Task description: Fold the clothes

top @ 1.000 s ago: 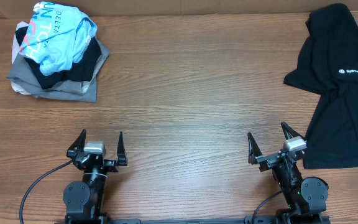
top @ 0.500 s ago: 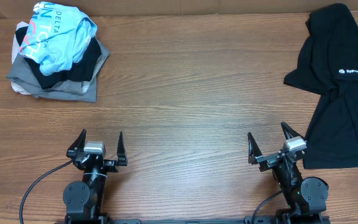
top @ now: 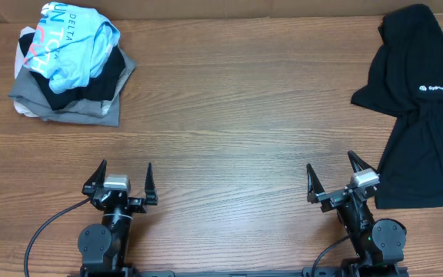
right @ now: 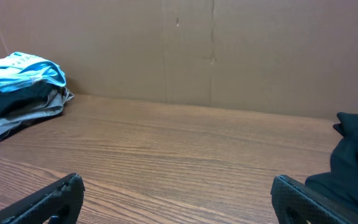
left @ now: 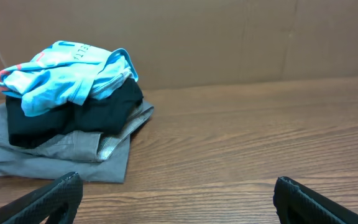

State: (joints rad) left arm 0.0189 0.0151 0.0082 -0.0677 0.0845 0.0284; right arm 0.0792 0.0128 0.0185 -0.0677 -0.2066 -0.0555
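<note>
Crouching low, left tool (top: 125,165) and right tool (top: 330,160) both point forward, spread wide, empty.

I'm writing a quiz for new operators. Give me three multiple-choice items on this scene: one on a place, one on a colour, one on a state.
1. Where does the large plain black short-sleeved shirt lie on the wooden table?
A. far left corner
B. right side
C. between the grippers

2. What colour is the top shirt of the clothes pile?
A. light blue
B. yellow
C. red

3. How are the left gripper and the right gripper?
A. both open, empty
B. both shut on the black shirt
C. left shut on the pile

Answers:
1 B: overhead, it lies crumpled along the table's right edge.
2 A: it is light blue with pink and white lettering.
3 A: both finger pairs stand spread and hold nothing.
</note>
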